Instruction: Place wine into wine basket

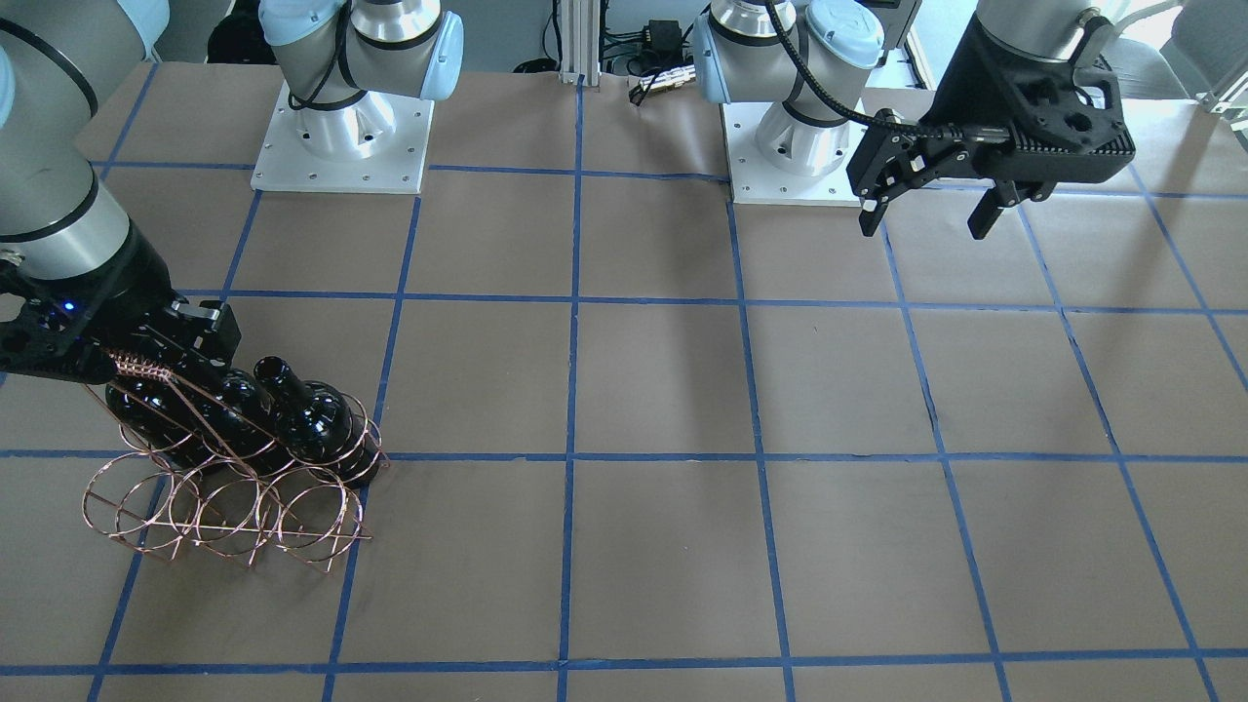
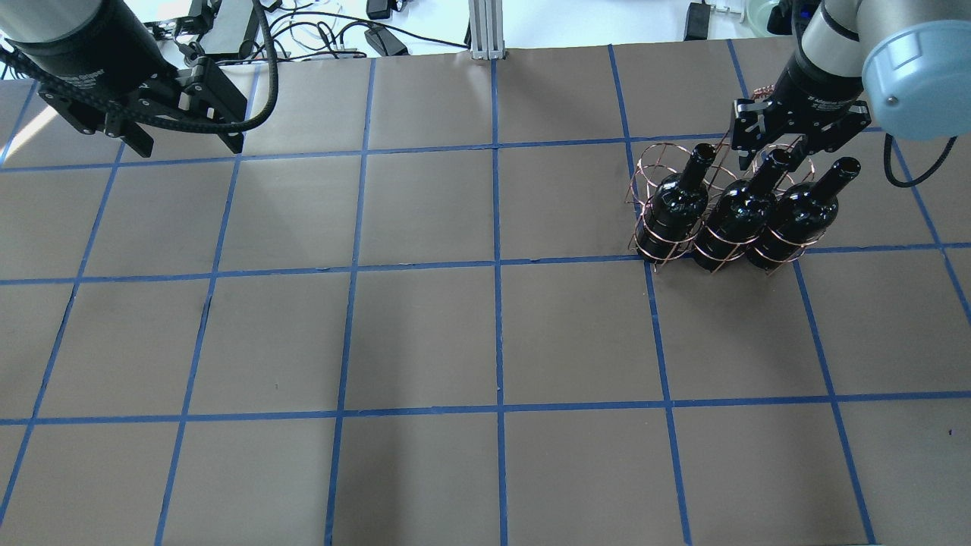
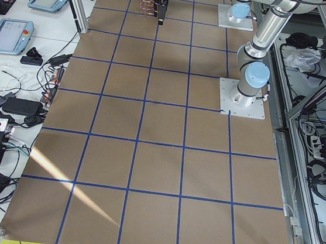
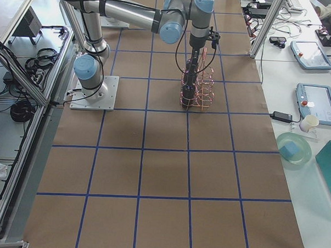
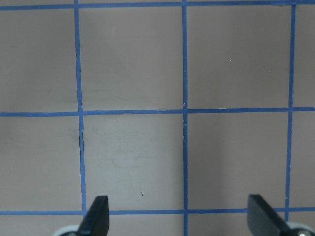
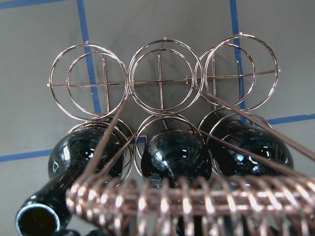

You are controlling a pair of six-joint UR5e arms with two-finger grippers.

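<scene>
The left gripper [image 2: 188, 144] hangs above the table [image 2: 425, 334] with its jaws spread wide and nothing between them. Its wrist camera shows only brown paper and blue tape lines below the two fingertips [image 5: 98, 211].

The right gripper [image 2: 768, 152] is poised directly over the wine basket [image 6: 159, 82]. Seen from overhead, its jaws flank the top of the neck of the wine [image 2: 732, 220], the middle of three black bottles standing upright in the copper rings. Two other bottles [image 2: 671, 208] stand just to either side of the jaws. That view does not settle whether the jaws press the neck or stand clear of it.

The right wrist camera does not settle it either. The coiled handle bar [image 6: 197, 204] runs across the foreground just under the jaws and hides the wine's neck. This camera does show that all three bottles sit in the row of rings nearer the jaws, with the second row lying beyond. The camera at the table's right end confirms that the basket stands on the table below the near arm.
</scene>
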